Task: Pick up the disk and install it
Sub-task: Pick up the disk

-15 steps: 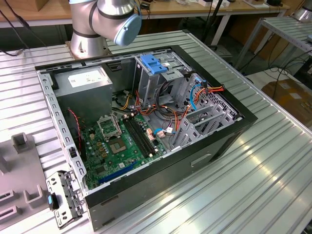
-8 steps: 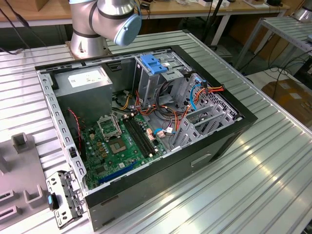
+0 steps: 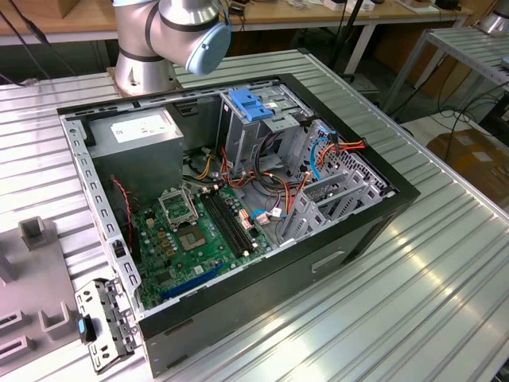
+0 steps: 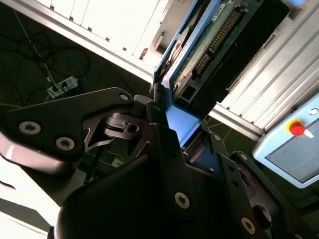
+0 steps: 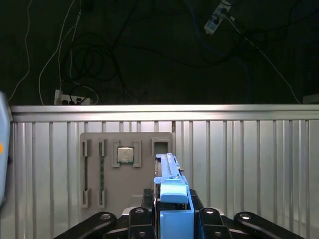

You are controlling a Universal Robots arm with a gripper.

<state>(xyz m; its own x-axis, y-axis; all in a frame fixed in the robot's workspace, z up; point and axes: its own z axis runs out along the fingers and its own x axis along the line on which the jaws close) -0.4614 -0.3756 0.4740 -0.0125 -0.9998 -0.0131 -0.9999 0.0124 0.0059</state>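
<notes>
Ribbed aluminium table (image 5: 259,164) lies beyond my gripper (image 5: 174,221), with a grey fixture plate (image 5: 127,172) on it. My jaws are closed, apparently firmly, on the disk (image 4: 209,47), held edge-on by its blue side rail (image 5: 173,196). A processor chip (image 5: 125,155) sits in the plate.

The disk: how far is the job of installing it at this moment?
Done: the disk is picked up. In hand: the hand is shut on it, holding it edge-on before the grey tray in the first wrist view. Left: the install; the drive bay in the computer case has not received it.
</notes>
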